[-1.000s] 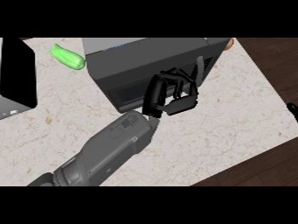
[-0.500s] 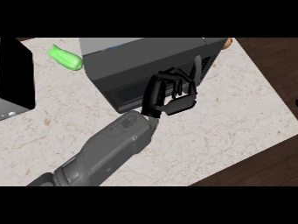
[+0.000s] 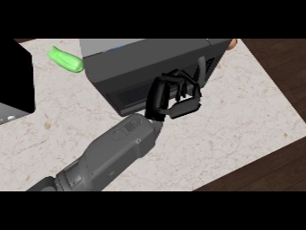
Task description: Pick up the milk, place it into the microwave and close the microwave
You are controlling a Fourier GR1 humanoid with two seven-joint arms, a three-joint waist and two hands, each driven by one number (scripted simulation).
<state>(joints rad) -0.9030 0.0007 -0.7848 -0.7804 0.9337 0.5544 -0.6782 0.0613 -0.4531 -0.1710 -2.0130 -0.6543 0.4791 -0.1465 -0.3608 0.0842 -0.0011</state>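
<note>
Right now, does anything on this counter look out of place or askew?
Mildly. The microwave sits skewed to the counter's edges, the left hand against its door. A green object lies loose beside it. No milk is visible. Nothing looks spilled or damaged.

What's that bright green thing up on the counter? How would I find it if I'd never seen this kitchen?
Start at the big dark microwave standing at the far side of the pale marble counter. Just off its left corner, toward the far edge, lies a small green object. It is the only brightly coloured thing there; everything near it is grey, black or stone-pale.
</note>
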